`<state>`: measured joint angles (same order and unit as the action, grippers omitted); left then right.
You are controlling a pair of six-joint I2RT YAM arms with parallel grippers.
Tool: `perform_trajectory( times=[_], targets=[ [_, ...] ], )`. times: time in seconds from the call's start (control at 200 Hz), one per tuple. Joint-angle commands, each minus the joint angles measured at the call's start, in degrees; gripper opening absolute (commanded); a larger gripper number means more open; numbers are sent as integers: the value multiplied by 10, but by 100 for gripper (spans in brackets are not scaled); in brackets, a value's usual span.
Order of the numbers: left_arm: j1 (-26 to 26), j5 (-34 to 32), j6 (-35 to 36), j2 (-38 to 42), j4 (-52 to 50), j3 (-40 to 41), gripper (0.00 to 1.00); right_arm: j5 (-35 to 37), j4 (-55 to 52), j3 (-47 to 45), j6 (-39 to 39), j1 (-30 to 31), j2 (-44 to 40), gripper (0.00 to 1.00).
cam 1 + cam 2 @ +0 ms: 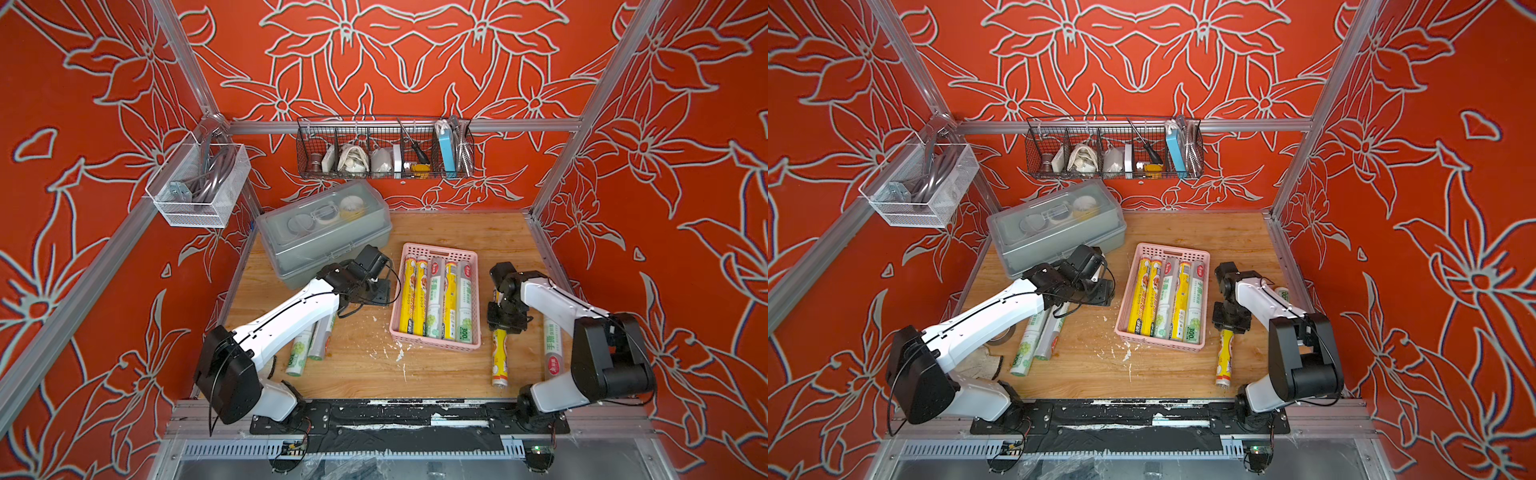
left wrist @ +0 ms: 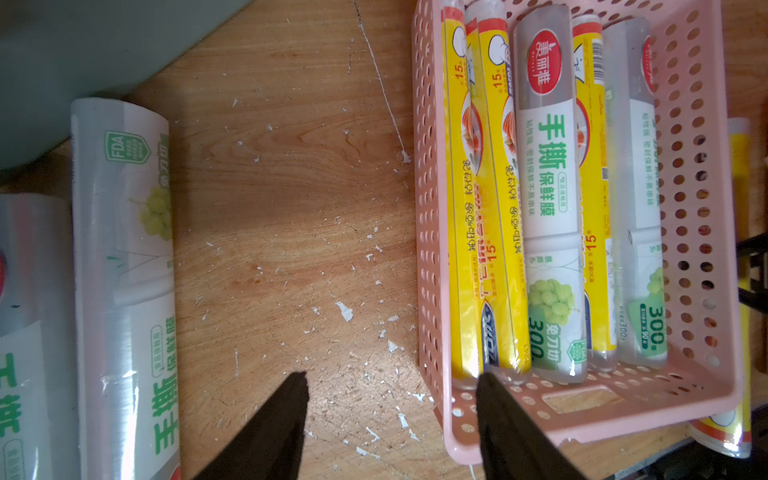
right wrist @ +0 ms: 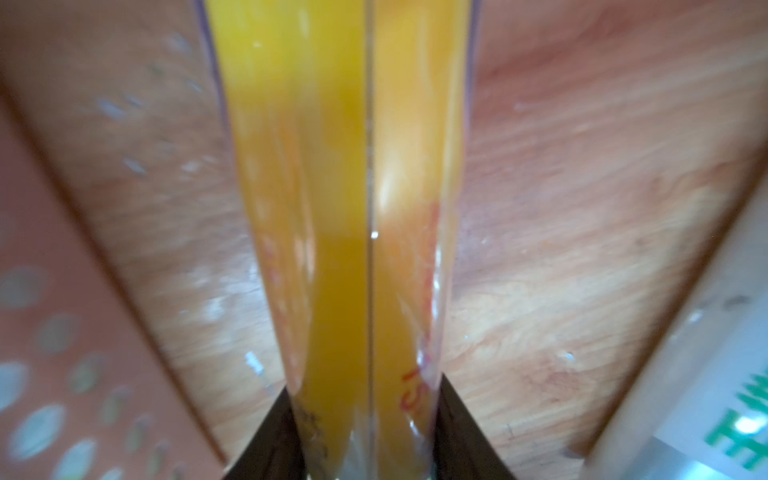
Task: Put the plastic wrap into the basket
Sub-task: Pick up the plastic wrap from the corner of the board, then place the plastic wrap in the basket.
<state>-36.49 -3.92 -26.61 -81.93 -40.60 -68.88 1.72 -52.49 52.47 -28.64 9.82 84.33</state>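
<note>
The pink basket (image 1: 440,248) (image 1: 1173,248) (image 2: 690,208) stands mid-table with several plastic wrap rolls (image 1: 434,297) (image 2: 548,187) lying side by side in it. Just right of it a yellow roll (image 1: 499,357) (image 1: 1225,353) (image 3: 332,166) lies along the table, and my right gripper (image 1: 508,320) (image 3: 365,386) is shut on its far half, a finger pressed on each side. My left gripper (image 1: 380,289) (image 2: 392,378) hangs open and empty by the basket's left wall. Two white-green rolls (image 1: 300,353) (image 2: 124,249) lie under the left arm. Another white roll (image 1: 552,349) (image 3: 706,395) lies under the right arm.
A grey lidded box (image 1: 324,232) sits at the back left, close behind the left wrist. A black wire rack (image 1: 384,149) and a white mesh bin (image 1: 199,187) hang on the walls. A brown tape roll (image 1: 1003,334) peeks out under the left arm.
</note>
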Motion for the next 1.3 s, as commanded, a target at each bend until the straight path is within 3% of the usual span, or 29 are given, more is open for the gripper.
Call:
perform_trajectory(
  times=[0.0,0.14,0.275,0.575,0.756,1.011,1.291],
  targets=[
    [-3,-6,1,11,-11,-5,65,13,-55,66,-9,5,-39,36],
    [-3,-23,2,21,-18,-3,66,24,-114,159,-12,7,-53,36],
    [-3,-30,2,27,-20,-3,66,-12,-125,219,-20,9,-59,36],
    [-3,-33,-1,59,-20,10,67,-102,-88,255,-86,17,-28,31],
    [-3,-40,1,67,-24,17,67,-119,-74,300,-95,40,29,31],
    [-3,-41,2,64,-24,20,67,-106,-110,356,-79,83,122,33],
    [-3,-45,5,59,-23,21,67,-82,-117,356,-76,102,161,34]
  ],
)
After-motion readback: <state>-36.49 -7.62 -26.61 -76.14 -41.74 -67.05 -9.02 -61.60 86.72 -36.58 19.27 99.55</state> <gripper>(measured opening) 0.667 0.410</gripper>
